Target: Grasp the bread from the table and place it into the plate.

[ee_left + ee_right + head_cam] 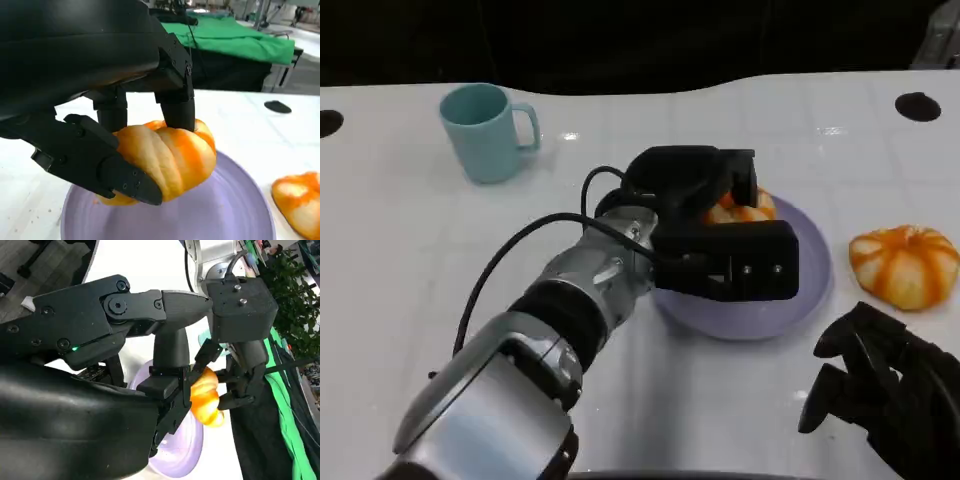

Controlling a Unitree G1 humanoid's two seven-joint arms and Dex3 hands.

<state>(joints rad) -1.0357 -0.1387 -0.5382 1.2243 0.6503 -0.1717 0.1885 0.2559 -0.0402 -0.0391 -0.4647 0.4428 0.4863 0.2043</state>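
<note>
Bread point(740, 210) mostly hidden behind left hand point(720, 235); right hand point(880, 385) cut off by frame edge.

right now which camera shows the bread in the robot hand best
The left wrist view: the held bread sits close up between the left robot hand's fingers, over the plate. The head view has it mostly hidden behind that hand; the right wrist view shows it small and distant.

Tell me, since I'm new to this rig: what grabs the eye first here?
The left hand grips an orange-striped bread just over the purple plate at mid-table. A second bread lies right of the plate, and a teal mug stands far left.
</note>
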